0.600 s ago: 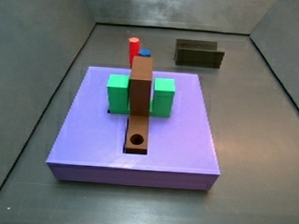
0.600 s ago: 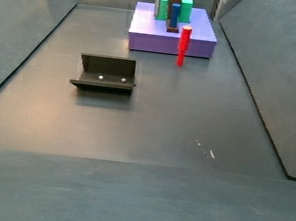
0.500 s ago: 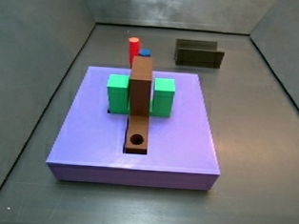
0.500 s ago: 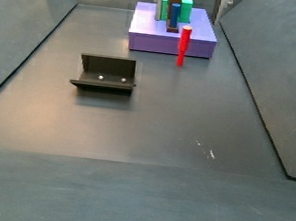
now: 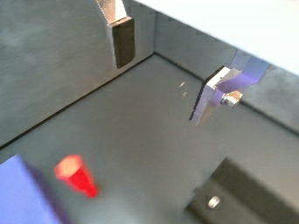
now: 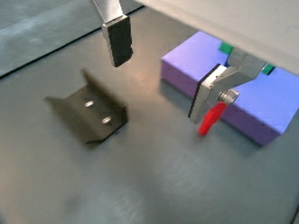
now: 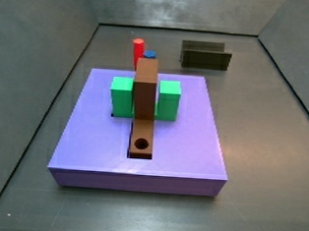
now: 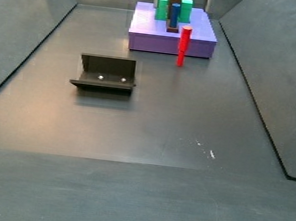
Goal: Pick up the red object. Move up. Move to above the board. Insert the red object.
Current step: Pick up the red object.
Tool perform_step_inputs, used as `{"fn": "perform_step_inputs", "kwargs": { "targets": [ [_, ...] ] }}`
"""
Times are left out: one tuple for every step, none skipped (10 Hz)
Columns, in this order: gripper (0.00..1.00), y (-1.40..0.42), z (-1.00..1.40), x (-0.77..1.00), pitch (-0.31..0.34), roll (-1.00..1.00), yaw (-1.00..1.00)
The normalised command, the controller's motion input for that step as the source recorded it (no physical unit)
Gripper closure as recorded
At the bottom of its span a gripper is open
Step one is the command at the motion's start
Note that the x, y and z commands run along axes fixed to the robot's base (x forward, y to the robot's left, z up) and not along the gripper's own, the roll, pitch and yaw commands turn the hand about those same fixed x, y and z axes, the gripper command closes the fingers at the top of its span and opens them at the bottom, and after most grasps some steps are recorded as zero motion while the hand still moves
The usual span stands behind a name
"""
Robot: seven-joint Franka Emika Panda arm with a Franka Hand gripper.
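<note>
You will find the gripper [image 6: 163, 74] high over the open floor, its two silver fingers [image 6: 117, 42] spread well apart with nothing between them. Both wrist views confirm this: in a wrist view the gripper [image 5: 170, 74] shows bare dark floor in the gap between the plates. The side views do not show the gripper body clearly, so its height cannot be judged from them.

The red object [image 7: 138, 52] stands upright on the floor, just beside the purple slab [image 7: 181, 159] on the side nearest the far wall in that side view. It is not held. In a side view the red object [image 8: 182, 46] stands in front of the slab's near face, toward the slab's right corner. In a wrist view the red object [image 6: 211, 121] is partly hidden behind one finger; in a wrist view it [image 5: 79, 176] appears from above, close to the slab's corner.

The board [image 7: 143, 112] runs along the purple slab's top, rising tall between the halves of the green block [image 7: 123, 96]. Its round hole [image 7: 142, 144] sits at the end nearest the slab's front edge and is unoccupied.

A small blue piece [image 7: 150, 56] shows just behind the board's far end, clear of the red object.

The fixture [image 8: 105, 74] stands on the floor well apart from the slab, toward the left wall in that side view.
</note>
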Motion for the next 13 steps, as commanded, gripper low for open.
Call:
{"fn": "perform_step_inputs", "kwargs": {
  "targets": [
    [0.00,-0.64,-0.38,0.00,0.059,-0.24,-0.07],
    [0.00,-0.43,-0.35,-0.13,0.000,-0.28,0.00],
    [0.00,-0.27,-0.24,-0.08,0.004,-0.29,0.03],
    [0.00,-0.36,-0.15,-0.19,-0.043,0.00,0.03],
    [0.00,-0.45,-0.11,-0.10,-0.083,0.06,0.13],
    [0.00,-0.52,-0.39,-0.38,-0.211,0.10,0.00],
    [0.00,-0.54,-0.39,-0.45,-0.226,0.14,0.00],
    [0.00,-0.30,-0.49,-0.23,-0.149,0.03,-0.03],
    [0.00,-0.05,-0.46,-0.12,-0.077,-0.02,-0.07],
    [0.00,0.00,-0.42,0.00,-0.094,-0.04,0.00],
    [0.00,0.00,-0.37,0.01,-0.090,0.00,0.00],
    [0.00,-0.05,-0.44,0.00,-0.076,0.01,0.00],
    [0.00,-0.03,-0.43,-0.09,-0.064,0.02,0.00]
  ]
}}
